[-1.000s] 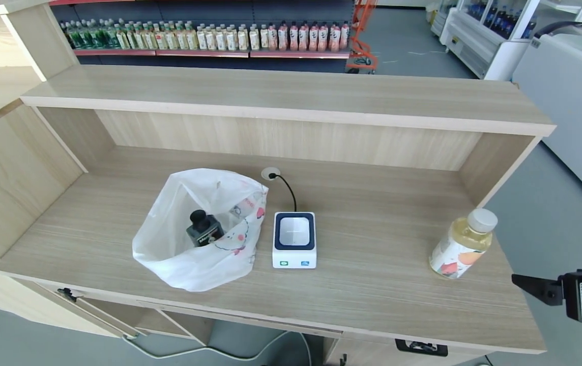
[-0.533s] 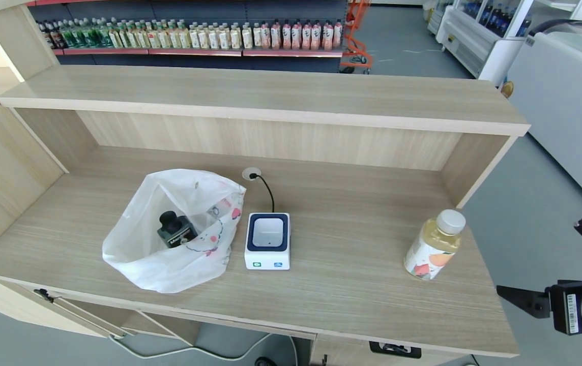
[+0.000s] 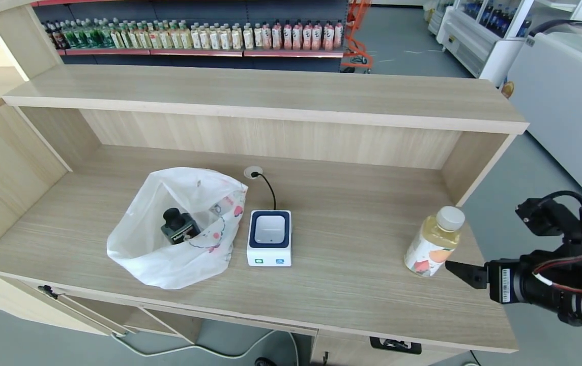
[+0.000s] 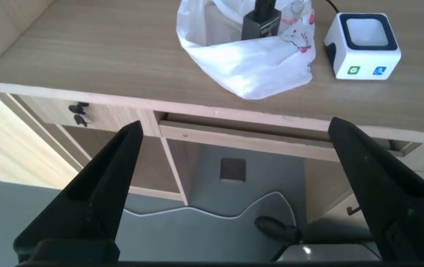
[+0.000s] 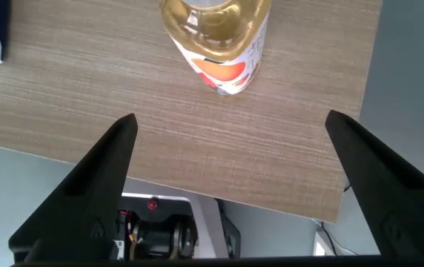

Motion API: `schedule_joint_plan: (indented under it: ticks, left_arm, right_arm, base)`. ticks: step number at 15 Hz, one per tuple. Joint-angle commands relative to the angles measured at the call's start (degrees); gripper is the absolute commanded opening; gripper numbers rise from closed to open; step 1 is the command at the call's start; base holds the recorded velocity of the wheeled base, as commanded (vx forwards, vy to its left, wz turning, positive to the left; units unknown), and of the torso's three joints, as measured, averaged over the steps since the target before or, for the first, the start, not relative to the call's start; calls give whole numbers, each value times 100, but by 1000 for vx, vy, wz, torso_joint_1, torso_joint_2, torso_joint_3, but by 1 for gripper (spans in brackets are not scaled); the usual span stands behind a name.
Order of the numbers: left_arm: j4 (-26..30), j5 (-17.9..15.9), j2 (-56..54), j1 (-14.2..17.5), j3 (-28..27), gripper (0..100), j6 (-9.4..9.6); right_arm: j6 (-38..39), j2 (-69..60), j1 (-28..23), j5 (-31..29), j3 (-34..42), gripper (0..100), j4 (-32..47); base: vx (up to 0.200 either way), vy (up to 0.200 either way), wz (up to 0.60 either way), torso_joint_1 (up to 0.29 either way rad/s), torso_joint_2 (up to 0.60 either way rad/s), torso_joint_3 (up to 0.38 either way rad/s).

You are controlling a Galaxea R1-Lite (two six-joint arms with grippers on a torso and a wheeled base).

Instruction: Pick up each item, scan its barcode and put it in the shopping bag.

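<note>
Bottle (image 5: 217,44) — cap cut off in R wrist view.

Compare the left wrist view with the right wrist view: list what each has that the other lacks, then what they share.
Left wrist, not right: the shopping bag with a dark bottle inside. Right wrist, not left: the juice bottle. Shared: the wooden counter and the scanner, just an edge of it in the right wrist view.

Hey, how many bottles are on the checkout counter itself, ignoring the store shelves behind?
2. A pale juice bottle stands at the right end of the counter; a dark black-capped bottle sits inside the shopping bag left of the scanner. The bag's folds may hide more.
</note>
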Motion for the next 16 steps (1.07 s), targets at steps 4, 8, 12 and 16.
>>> schedule_joint_plan:
  ticks: [4, 8, 12, 16]
  left_arm:
    - [0, 0, -2, 0, 0, 100, 2]
    - [0, 0, -2, 0, 0, 100, 2]
    - [0, 0, -2, 0, 0, 100, 2]
    - [0, 0, -2, 0, 0, 100, 2]
  right_arm:
    - [945, 650, 1030, -835, 546, 100, -717]
    - [953, 1415, 1206, -1617, 634, 100, -2352]
    - [734, 1450, 1206, -2232, 775, 100, -2440]
    - [725, 1696, 1197, -2267, 678, 100, -2826]
  base:
    - [0, 0, 0, 0, 0, 0]
    - [0, 0, 0, 0, 0, 0]
    - [0, 0, 0, 0, 0, 0]
    - [0, 0, 0, 0, 0, 0]
